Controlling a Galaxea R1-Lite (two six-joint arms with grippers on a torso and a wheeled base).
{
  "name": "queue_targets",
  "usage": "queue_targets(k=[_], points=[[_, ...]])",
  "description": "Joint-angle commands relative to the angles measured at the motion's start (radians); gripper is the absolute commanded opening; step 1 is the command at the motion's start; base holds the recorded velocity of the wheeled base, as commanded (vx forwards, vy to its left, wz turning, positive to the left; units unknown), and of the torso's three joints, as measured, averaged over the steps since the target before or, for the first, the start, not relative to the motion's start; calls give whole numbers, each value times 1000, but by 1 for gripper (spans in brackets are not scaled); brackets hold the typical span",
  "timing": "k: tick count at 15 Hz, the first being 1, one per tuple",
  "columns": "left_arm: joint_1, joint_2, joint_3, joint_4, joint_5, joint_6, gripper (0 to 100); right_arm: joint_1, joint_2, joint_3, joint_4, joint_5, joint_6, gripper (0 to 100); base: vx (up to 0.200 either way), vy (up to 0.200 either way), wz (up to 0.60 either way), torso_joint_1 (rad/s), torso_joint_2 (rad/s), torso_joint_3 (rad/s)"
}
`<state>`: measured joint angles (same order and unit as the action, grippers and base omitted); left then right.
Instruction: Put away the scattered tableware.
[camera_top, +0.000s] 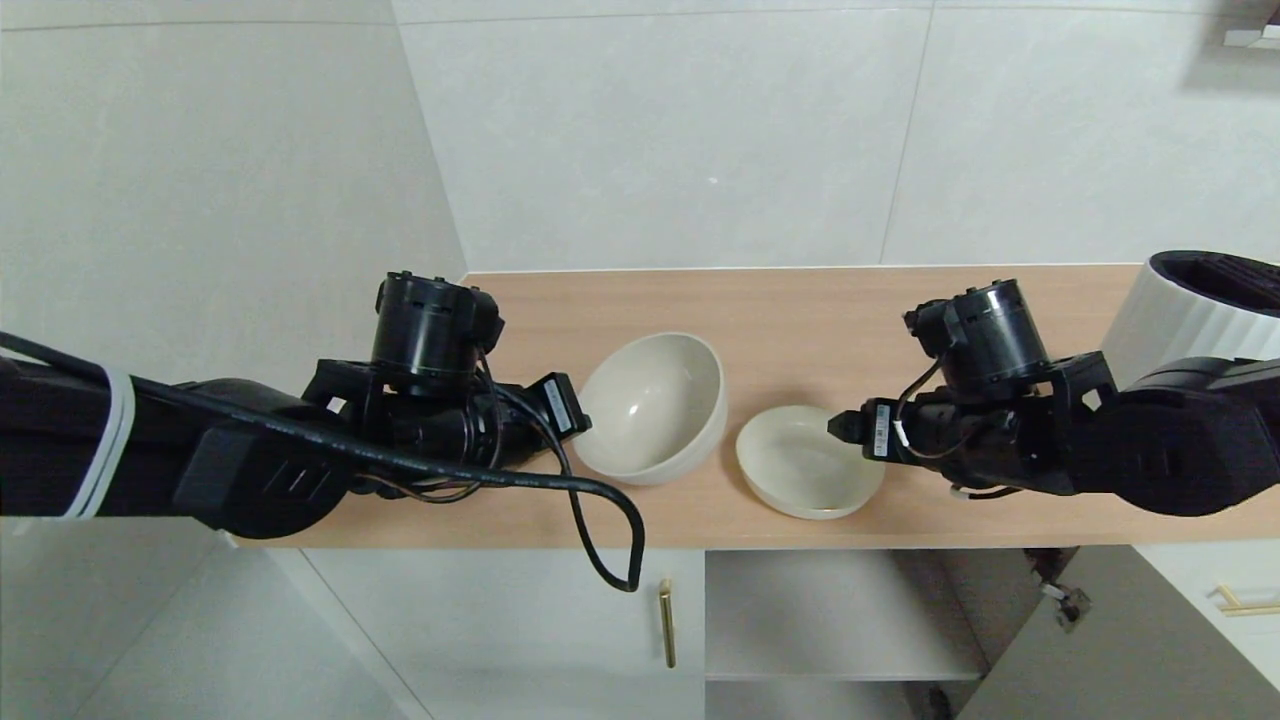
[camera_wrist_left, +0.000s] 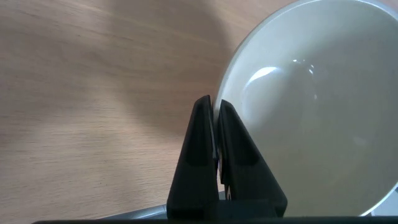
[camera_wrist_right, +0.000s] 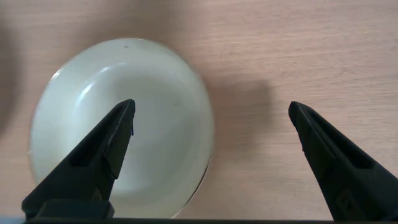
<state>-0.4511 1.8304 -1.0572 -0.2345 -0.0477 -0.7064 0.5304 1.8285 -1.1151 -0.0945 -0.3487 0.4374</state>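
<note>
A large cream bowl (camera_top: 655, 405) stands tilted on the wooden counter (camera_top: 800, 300), and my left gripper (camera_top: 583, 425) is shut on its left rim. In the left wrist view the two fingers (camera_wrist_left: 200, 134) pinch the thin rim of the bowl (camera_wrist_left: 311, 112) between them. To its right lies a smaller, shallow cream bowl (camera_top: 808, 462). My right gripper (camera_top: 842, 425) hovers open over that bowl's right edge. In the right wrist view the gripper (camera_wrist_right: 211, 115) has one finger over the small bowl (camera_wrist_right: 118, 134) and the other over bare wood.
A white ribbed container (camera_top: 1180, 310) with a dark inside stands at the counter's right end. Tiled walls close off the back and the left. Below the counter is an open cabinet shelf (camera_top: 800, 610), with its door (camera_top: 1100, 640) swung out at the lower right.
</note>
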Motion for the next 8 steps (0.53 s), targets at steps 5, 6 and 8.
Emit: queue_targets(k=[5, 6, 8], points=[[0, -5, 0, 1, 2, -1, 0, 0, 38, -2, 1, -15, -3, 100, 0, 0, 0, 0, 0, 0], [0, -5, 0, 1, 2, -1, 0, 0, 40, -2, 1, -15, -3, 100, 0, 0, 0, 0, 0, 0], [0, -16, 0, 3, 2, -1, 0, 0, 44, -2, 2, -15, -5, 0, 0, 0, 0, 0, 0, 0]])
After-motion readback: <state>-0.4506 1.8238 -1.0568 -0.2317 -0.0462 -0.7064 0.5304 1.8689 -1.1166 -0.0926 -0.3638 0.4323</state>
